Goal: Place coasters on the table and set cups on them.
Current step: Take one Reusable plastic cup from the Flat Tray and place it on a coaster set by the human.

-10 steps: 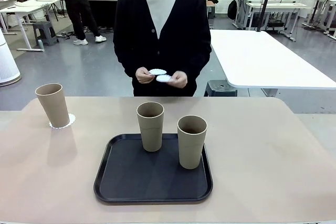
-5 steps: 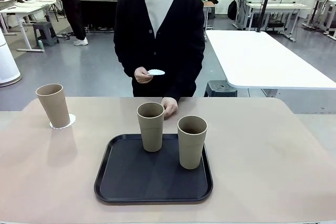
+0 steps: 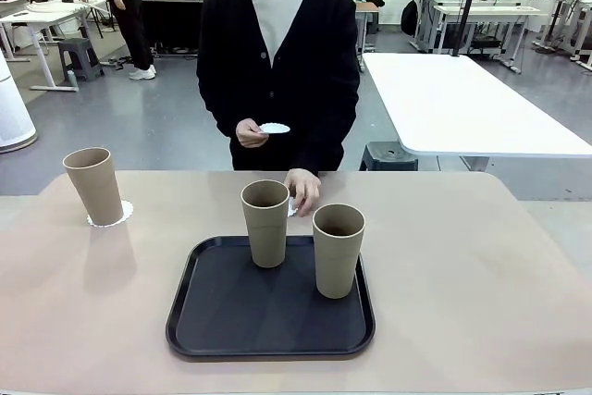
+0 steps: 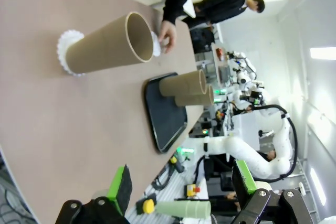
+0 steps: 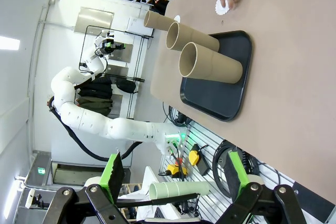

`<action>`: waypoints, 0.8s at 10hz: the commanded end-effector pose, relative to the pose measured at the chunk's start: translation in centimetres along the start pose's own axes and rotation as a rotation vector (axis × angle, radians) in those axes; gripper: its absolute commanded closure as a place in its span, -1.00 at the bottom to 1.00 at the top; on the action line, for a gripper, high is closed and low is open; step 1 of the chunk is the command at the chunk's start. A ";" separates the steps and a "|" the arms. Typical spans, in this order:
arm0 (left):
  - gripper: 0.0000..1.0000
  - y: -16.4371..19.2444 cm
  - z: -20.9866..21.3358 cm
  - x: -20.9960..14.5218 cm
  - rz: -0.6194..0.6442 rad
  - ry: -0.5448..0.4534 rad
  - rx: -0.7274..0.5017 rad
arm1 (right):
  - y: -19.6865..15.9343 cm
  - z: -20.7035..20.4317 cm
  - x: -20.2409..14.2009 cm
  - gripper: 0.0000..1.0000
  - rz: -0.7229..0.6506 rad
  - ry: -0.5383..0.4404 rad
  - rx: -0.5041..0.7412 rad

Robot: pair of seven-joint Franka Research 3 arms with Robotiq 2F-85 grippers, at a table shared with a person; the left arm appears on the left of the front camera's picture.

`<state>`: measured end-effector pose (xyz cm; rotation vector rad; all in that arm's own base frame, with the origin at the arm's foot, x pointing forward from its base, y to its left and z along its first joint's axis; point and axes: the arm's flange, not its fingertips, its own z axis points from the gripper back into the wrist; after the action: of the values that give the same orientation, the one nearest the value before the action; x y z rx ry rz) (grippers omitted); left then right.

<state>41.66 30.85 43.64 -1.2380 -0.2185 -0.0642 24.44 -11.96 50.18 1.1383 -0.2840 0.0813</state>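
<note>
Two cups (image 5: 210, 67) stand well beyond right gripper (image 5: 175, 167).

The left gripper (image 4: 182, 181) hangs with jaws spread wide, holding nothing. The right gripper (image 5: 174, 174) is likewise spread wide and empty

Two cups (image 3: 265, 224) (image 3: 338, 249) in the tray (image 3: 213, 321), middle of the desk (image 3: 462, 275). Third cup (image 3: 93, 184) on its coaster (image 3: 123, 214) at ten o'clock; hand (image 3: 303, 189) on another coaster (image 3: 292, 208) at twelve.

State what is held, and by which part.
The person's raised hand pinches a white scalloped paper coaster by its rim; left gripper and right gripper hold nothing.
</note>
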 end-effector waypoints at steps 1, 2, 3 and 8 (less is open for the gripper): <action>-1.00 -0.3 0.1 0.1 0.010 -0.010 -0.015 | 0.0 -0.1 0.1 -1.00 0.005 -0.001 0.013; -1.00 -0.3 0.1 0.1 0.010 -0.010 -0.015 | 0.0 -0.1 0.1 -1.00 0.005 -0.001 0.013; -1.00 -0.3 0.1 0.1 0.010 -0.010 -0.015 | 0.0 -0.1 0.1 -1.00 0.005 -0.001 0.013; -1.00 -0.3 0.1 0.1 0.010 -0.010 -0.015 | 0.0 -0.1 0.1 -1.00 0.005 -0.001 0.013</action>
<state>41.68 30.82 43.64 -1.2384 -0.2182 -0.0649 24.44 -11.96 50.18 1.1383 -0.2840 0.0813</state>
